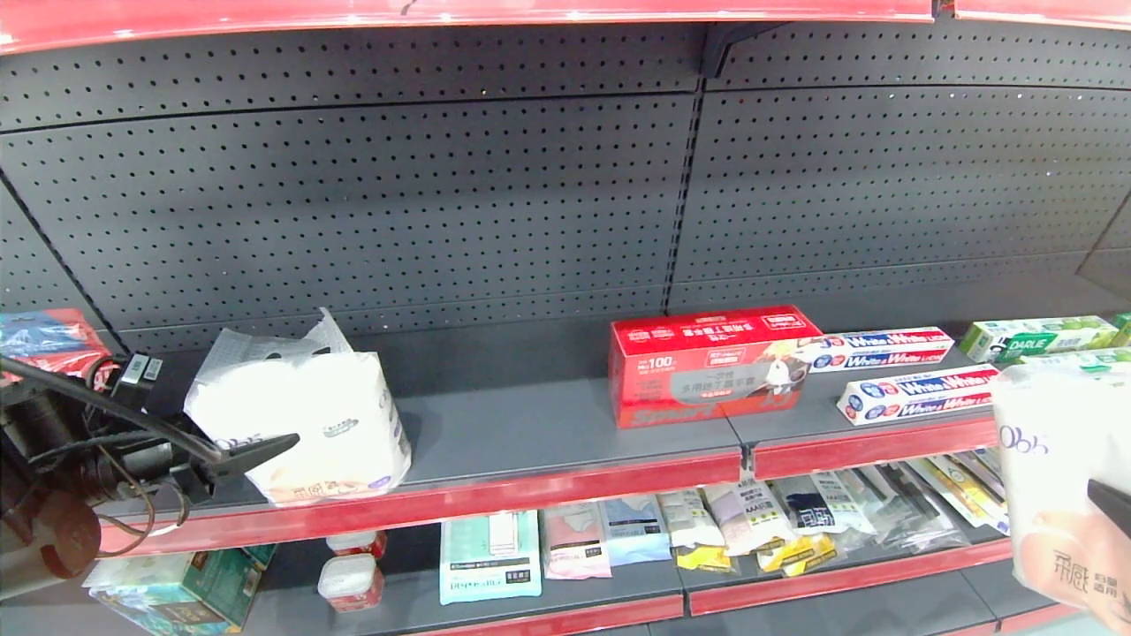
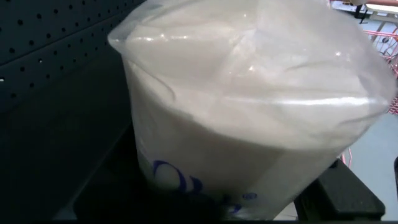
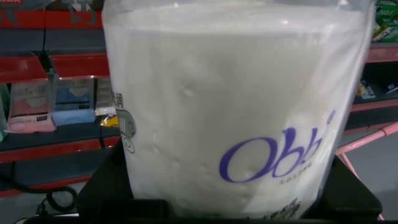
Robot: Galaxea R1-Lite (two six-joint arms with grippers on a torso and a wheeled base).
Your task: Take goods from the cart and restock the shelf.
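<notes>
Two plastic-wrapped tissue-roll packs in play. Of these, the first pack upright on the grey shelf, near the red front lip, toward the left end. Left gripper right up against its near side; gripping it. Meanwhile the second pack off the shelf, up in the air at the right edge of the head view, in front of the toothpaste section. Clamped low down by the right gripper, closed onto both sides. Elsewhere on the same shelf: a red box near the middle, two white toothpaste cartons lying lengthwise just beside it, green toothpaste cartons farther right. On the tier below, flat packets in a row.
</notes>
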